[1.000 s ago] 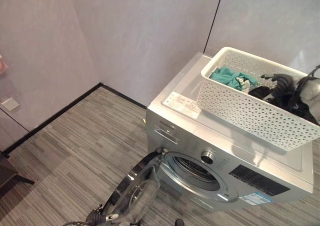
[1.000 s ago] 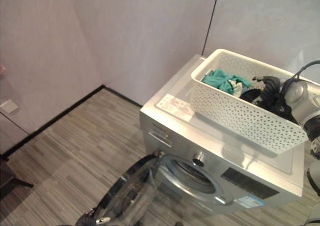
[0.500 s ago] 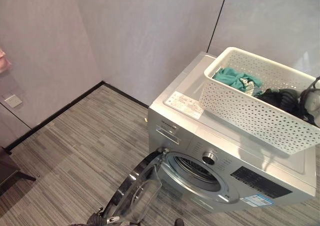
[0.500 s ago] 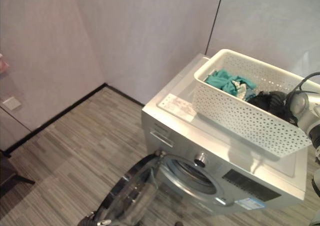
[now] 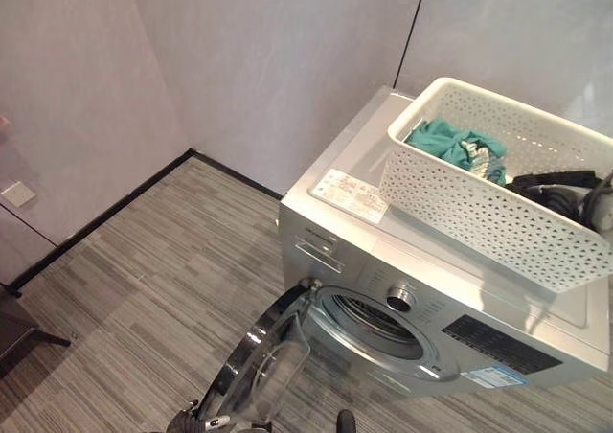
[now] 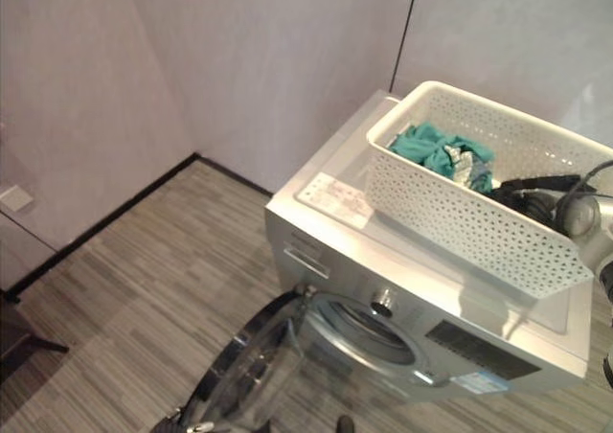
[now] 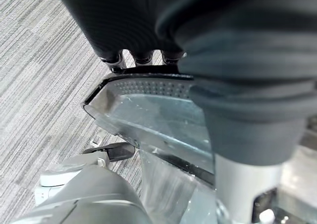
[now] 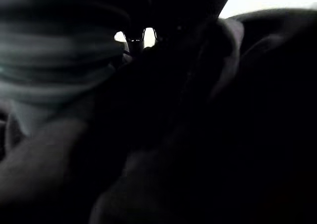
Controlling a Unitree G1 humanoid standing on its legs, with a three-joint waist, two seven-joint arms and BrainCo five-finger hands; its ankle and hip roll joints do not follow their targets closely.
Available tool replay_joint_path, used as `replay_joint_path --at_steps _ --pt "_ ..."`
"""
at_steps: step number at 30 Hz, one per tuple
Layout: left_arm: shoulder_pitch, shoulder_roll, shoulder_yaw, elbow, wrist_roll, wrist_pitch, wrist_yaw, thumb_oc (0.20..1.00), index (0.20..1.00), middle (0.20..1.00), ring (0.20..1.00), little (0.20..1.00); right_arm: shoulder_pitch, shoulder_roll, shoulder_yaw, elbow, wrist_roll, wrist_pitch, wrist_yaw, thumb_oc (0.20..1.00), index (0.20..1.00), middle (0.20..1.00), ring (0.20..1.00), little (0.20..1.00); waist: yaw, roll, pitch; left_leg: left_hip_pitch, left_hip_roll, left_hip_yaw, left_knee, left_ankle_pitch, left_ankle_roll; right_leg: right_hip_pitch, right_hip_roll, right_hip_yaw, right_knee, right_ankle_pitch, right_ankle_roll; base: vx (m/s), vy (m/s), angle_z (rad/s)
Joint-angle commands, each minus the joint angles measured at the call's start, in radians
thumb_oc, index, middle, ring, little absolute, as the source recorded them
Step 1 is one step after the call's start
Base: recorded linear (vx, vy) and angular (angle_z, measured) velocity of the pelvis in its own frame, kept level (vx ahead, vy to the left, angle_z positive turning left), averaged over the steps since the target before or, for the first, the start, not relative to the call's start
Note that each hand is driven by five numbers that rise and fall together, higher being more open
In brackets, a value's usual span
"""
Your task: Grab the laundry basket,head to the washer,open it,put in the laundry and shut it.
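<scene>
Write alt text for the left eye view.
A white perforated laundry basket holding teal and dark laundry sits on a silver front-loading washer, whose round door hangs open over the grey striped floor.

washer [image 5: 431,299]: brushed metal | basket [image 5: 479,213]: perforated plastic (matt) | door [image 5: 263,366]: glossy

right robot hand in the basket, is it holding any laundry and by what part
Cannot be told: the right robot hand is down in the basket among dark laundry, its fingers hidden.
</scene>
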Motion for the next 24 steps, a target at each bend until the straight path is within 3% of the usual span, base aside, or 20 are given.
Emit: replay_joint_path --at_steps 1,3,4,13,19,24 --pt "-0.093 -0.024 -0.048 -0.015 -0.047 -0.014 -0.003 1.0 1.0 1.0 1.0 1.0 0.077 0.024 0.125 -0.028 -0.046 0.002 0.024 1.0 1.0 1.0 1.0 1.0 0.001 0.0 0.095 0.008 0.056 -0.021 0.005 -0.032 -0.047 -0.007 -0.07 -0.028 0.015 -0.029 0.064 -0.05 -0.013 -0.01" --pt "-0.096 -0.023 -0.054 -0.018 -0.048 -0.015 -0.002 1.0 1.0 1.0 1.0 1.0 0.086 0.039 0.116 -0.021 -0.042 0.004 0.023 1.0 1.0 1.0 1.0 1.0 0.002 0.003 0.102 0.0 0.055 -0.023 0.005 -0.028 -0.048 -0.012 -0.07 -0.027 0.015 -0.028 0.063 -0.04 -0.012 -0.01" --pt "-0.099 -0.023 -0.057 -0.016 -0.048 -0.016 0.001 1.0 1.0 1.0 1.0 1.0 0.092 0.049 0.113 -0.023 -0.037 0.007 0.026 0.2 0.2 0.2 0.2 0.2 0.002 0.008 0.108 -0.005 0.055 -0.023 0.005 -0.026 -0.048 -0.017 -0.071 -0.027 0.014 -0.027 0.063 -0.05 -0.009 0.0" --pt "-0.11 -0.035 -0.063 0.018 -0.036 -0.013 0.013 1.0 1.0 1.0 1.0 1.0 0.069 0.084 0.036 0.031 0.021 0.015 -0.052 0.2 0.2 0.2 0.2 0.2 -0.008 0.018 0.094 0.007 0.052 -0.015 0.005 -0.034 -0.045 -0.005 -0.07 -0.023 0.01 -0.033 0.061 0.0 0.0 0.0" --pt "-0.132 -0.043 -0.07 0.044 -0.025 -0.015 0.029 1.0 1.0 1.0 1.0 1.0 -0.103 0.082 -0.087 0.215 0.136 0.027 -0.208 0.2 0.2 0.2 0.2 0.2 -0.008 0.011 0.048 0.05 0.045 -0.013 0.005 -0.055 -0.04 0.039 -0.072 -0.025 0.01 -0.043 0.063 0.03 0.004 0.01" --pt "-0.145 -0.045 -0.071 0.068 -0.017 -0.016 0.036 1.0 1.0 1.0 1.0 1.0 -0.228 0.048 -0.128 0.208 0.258 0.018 -0.278 0.2 0.2 0.2 0.2 0.2 -0.014 0.0 0.02 0.075 0.043 -0.011 0.005 -0.069 -0.037 0.063 -0.074 -0.026 0.01 -0.046 0.064 0.02 0.002 0.0"
